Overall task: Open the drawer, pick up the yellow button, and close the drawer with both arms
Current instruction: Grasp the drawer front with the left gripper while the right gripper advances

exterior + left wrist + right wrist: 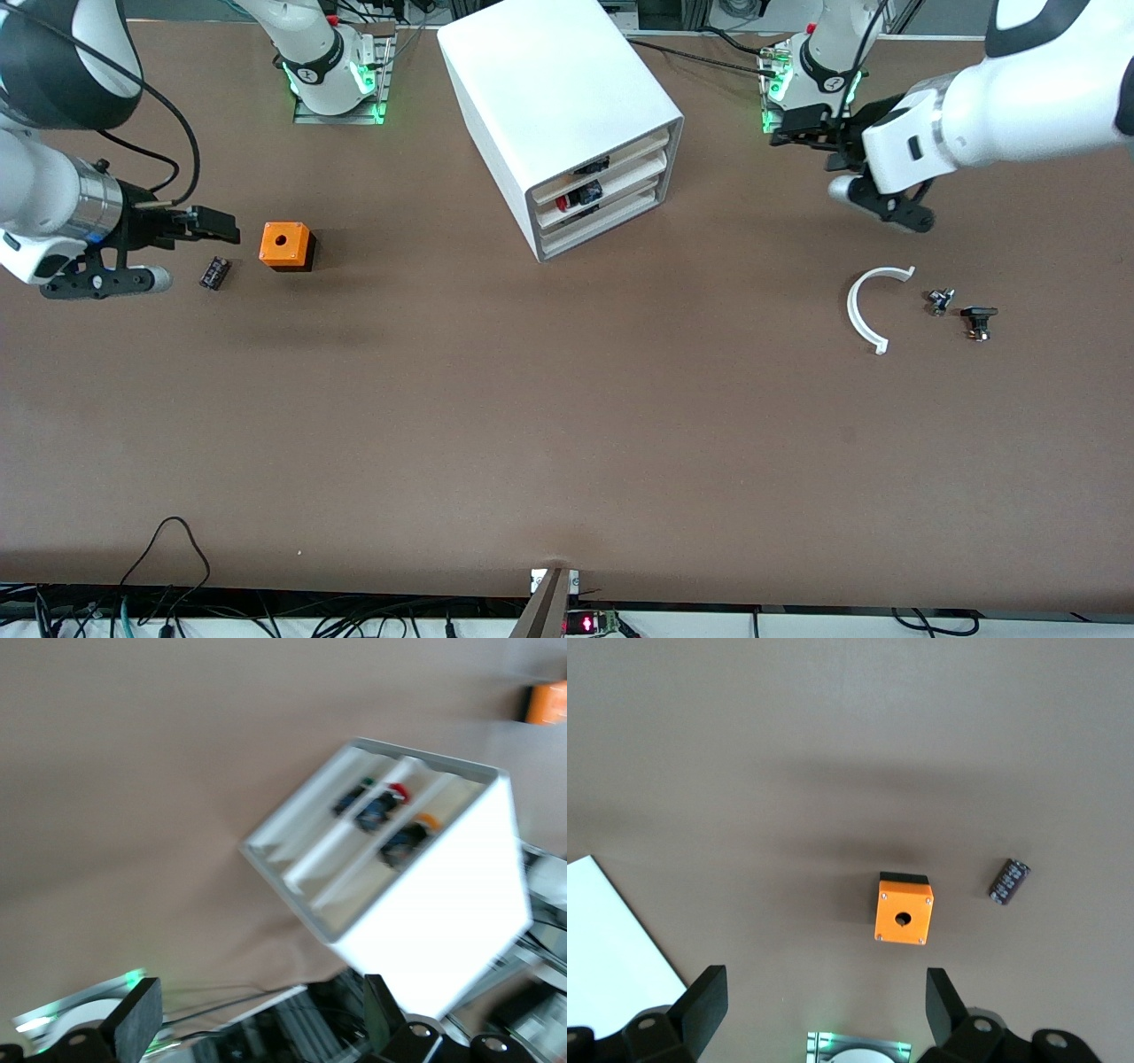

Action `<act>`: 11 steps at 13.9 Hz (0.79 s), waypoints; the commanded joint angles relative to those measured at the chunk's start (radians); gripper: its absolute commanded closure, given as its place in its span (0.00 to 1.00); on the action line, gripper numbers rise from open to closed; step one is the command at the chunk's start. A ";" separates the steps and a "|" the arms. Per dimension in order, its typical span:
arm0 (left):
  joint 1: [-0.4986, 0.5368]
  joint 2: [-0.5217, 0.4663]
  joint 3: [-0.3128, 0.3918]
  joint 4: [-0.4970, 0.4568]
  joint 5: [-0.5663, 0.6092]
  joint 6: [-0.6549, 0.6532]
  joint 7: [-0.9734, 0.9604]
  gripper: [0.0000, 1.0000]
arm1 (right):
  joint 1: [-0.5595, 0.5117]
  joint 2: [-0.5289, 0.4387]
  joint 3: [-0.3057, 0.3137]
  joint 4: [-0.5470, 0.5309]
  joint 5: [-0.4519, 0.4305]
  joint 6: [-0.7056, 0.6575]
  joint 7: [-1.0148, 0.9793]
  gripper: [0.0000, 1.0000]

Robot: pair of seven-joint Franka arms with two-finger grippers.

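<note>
Both black two-finger grippers are hanging wide open and empty. The left gripper (802, 133) is hovering beside the big white box cabinet (554, 97), its uppermost white plastic drawer (607, 162) shut. The right gripper (199, 230) is hovering near the orange cube (285, 245).

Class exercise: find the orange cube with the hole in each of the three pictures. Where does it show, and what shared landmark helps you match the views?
Front view: the orange cube sits on the table toward the right arm's end, beside a small black part.
Left wrist view: a blurred orange patch at the picture's edge.
Right wrist view: mid-picture, the black part beside it.
Shared landmark: the white cabinet.
</note>
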 commanded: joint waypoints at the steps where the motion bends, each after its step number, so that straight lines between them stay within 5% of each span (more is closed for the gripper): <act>1: 0.001 0.118 -0.019 0.014 -0.146 0.049 0.115 0.00 | -0.006 0.048 0.007 0.005 0.013 0.052 -0.007 0.01; 4: 0.001 0.163 -0.065 -0.083 -0.277 0.189 0.236 0.00 | -0.003 0.094 0.007 0.007 0.013 0.130 -0.006 0.01; 6: 0.006 0.158 -0.084 -0.213 -0.334 0.304 0.482 0.00 | -0.001 0.111 0.007 0.007 0.013 0.160 -0.006 0.01; 11: 0.010 0.065 -0.085 -0.493 -0.550 0.384 0.738 0.00 | 0.022 0.152 0.013 0.024 0.011 0.197 0.147 0.01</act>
